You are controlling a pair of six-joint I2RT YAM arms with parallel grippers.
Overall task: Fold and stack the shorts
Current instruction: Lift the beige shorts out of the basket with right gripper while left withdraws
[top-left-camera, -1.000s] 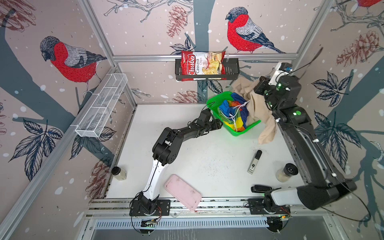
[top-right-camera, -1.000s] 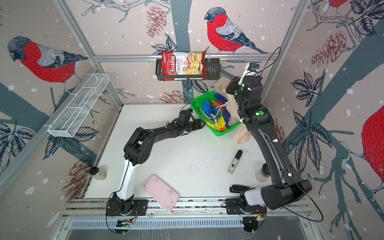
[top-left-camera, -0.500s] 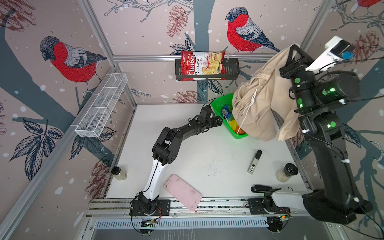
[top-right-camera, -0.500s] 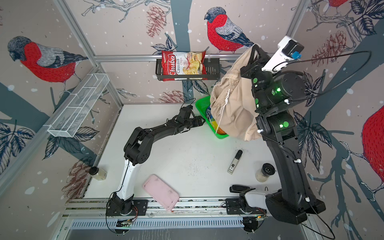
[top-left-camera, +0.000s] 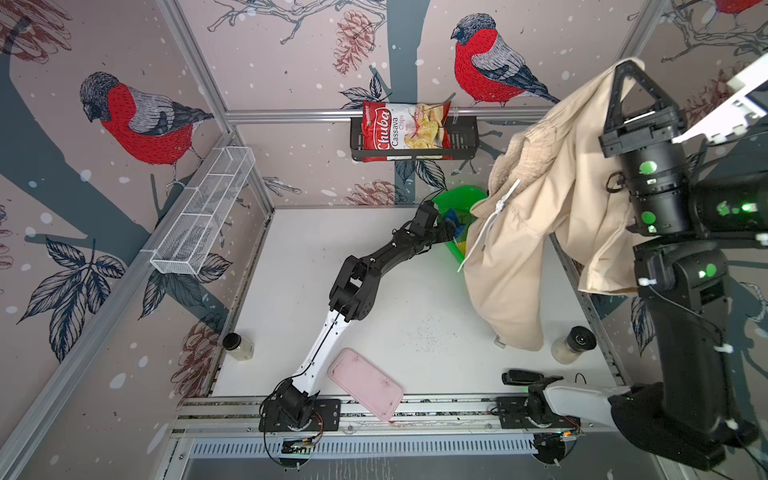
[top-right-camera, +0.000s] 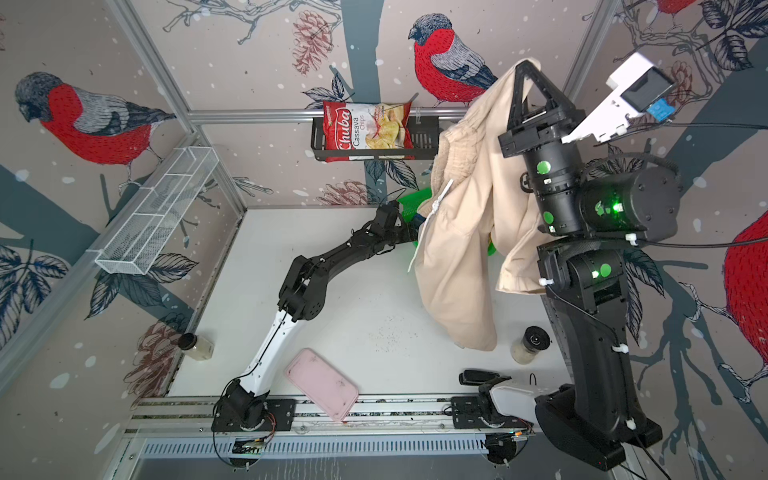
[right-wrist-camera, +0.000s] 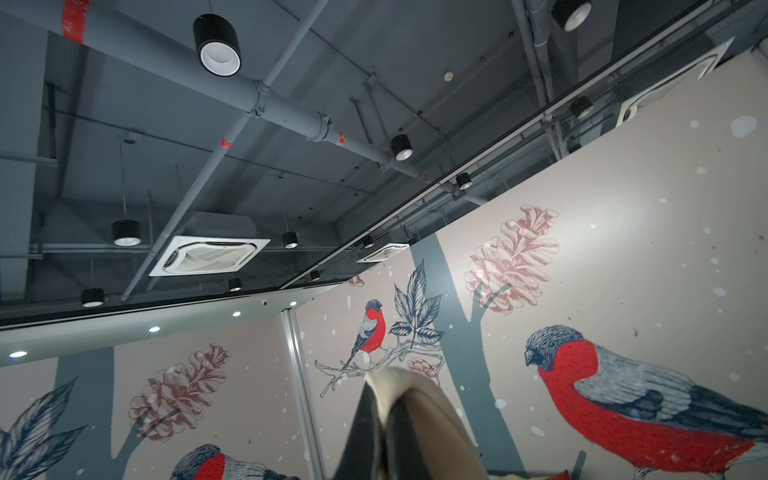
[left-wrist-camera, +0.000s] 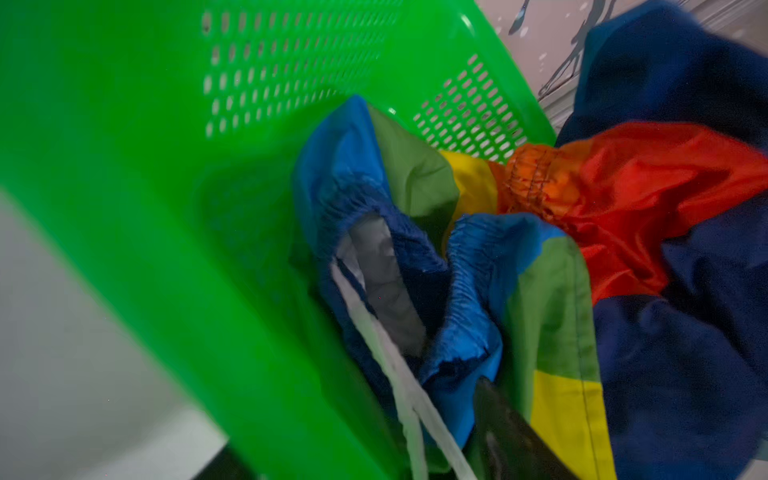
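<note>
Both top views: right gripper (top-left-camera: 622,68) high in air, jaws pinched tight on beige shorts (top-left-camera: 519,249), which hang over right side of table (top-left-camera: 374,270). Right wrist view adds cloth fold clamped between fingertips (right-wrist-camera: 365,419), ceiling behind. Left gripper (top-left-camera: 445,227) inside green basket (top-left-camera: 457,197), jaws partly open. Left wrist view alone shows striped shorts (left-wrist-camera: 540,249) crumpled in basket, with white drawstring (left-wrist-camera: 386,353).

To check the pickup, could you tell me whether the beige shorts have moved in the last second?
Yes. The beige shorts rose off the green basket and now hang from the right gripper.
</note>
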